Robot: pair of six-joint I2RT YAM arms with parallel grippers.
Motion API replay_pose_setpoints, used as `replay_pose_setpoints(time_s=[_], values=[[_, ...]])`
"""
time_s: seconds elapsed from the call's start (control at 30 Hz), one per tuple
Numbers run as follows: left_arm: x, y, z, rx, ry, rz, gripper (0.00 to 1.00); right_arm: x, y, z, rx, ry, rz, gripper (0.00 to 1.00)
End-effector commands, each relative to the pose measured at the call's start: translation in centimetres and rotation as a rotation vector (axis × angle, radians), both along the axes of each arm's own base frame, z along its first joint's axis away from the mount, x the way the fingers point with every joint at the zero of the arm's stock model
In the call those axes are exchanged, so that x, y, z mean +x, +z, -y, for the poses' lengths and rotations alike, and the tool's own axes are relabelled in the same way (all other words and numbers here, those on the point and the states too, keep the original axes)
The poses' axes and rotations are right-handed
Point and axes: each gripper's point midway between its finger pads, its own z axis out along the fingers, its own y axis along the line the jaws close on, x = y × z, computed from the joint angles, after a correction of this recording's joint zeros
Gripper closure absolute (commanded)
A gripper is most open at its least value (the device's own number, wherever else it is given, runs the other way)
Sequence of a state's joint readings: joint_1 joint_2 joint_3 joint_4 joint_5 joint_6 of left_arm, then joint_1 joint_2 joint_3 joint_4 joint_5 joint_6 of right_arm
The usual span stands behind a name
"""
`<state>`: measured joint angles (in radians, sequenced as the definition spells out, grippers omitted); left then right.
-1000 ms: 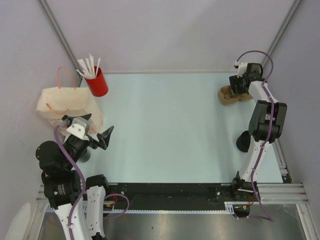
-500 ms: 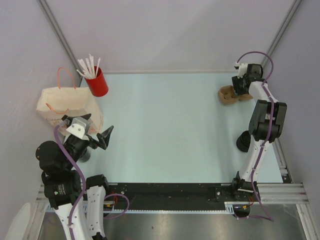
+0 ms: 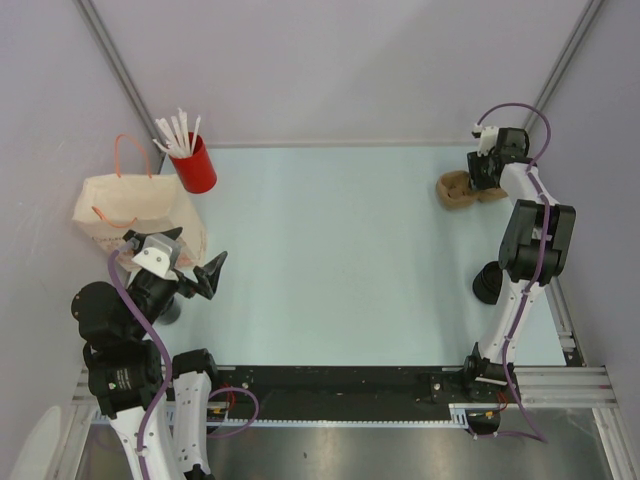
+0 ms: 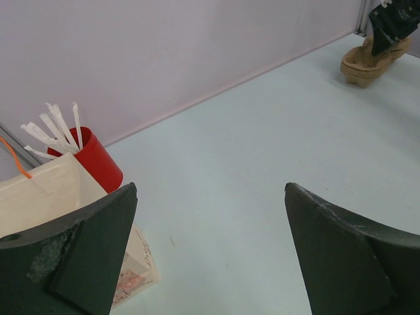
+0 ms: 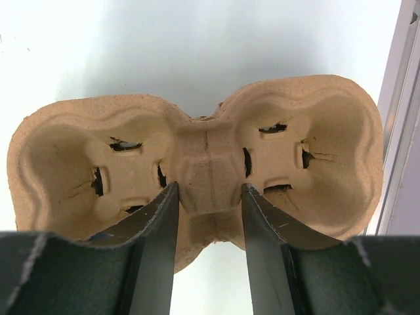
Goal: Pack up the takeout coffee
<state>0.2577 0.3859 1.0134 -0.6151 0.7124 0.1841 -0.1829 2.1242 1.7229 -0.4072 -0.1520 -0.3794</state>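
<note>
At the two o'clock corner of the bench (image 3: 340, 250), the right end effector (image 5: 209, 190) has its fingers drawn in to a narrow gap astride the raised middle rib of a cardboard tray (image 5: 72, 151). They seem to touch the rib on both sides, though we cannot judge how firmly they press. We take the rib to be the chosen hold because it is the stiffest part; the two wells on either side are thin shells that would buckle. The tray is moulded pulp, matte tan and faintly fibrous, with rounded lobes and small slit flaps in each well to hug a cup.

The coffee cup (image 3: 486, 284) stands at about four o'clock, near the right edge and well apart from the tray. It is small, round and dark, and the right arm hides part of it, so we cannot make out a lid. It is not packed yet.

At nine o'clock sits the paper bag (image 3: 120, 205), cream, creased and soft-sided, with thin orange cord handles. Just beyond it, at ten o'clock, a glossy red cup (image 3: 197, 168) holds white paper-wrapped straws (image 3: 175, 132). The left end effector (image 3: 193, 258) hangs just beside the bag's near corner, spread wide and holding nothing. We judge it is parked there to steady the limp bag when needed.
</note>
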Motion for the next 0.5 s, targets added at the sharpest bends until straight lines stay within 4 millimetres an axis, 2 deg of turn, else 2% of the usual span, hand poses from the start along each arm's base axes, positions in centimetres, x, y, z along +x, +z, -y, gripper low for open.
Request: replay_pose_setpoints(time_s=[0.0, 0.2, 0.47], values=[[0.3, 0.3, 0.1, -0.011, -0.009, 0.002, 0.01, 1.0, 4.5, -0.1, 0.020, -0.004, 0.116, 0.66], [0.2, 0.3, 0.1, -0.010, -0.009, 0.005, 0.01, 1.0, 6.5, 0.2, 0.023, -0.023, 0.171, 0.66], [0.2, 0.3, 0.1, -0.010, -0.009, 0.005, 0.01, 0.6, 7.8, 0.7, -0.001, -0.043, 0.219, 0.67]])
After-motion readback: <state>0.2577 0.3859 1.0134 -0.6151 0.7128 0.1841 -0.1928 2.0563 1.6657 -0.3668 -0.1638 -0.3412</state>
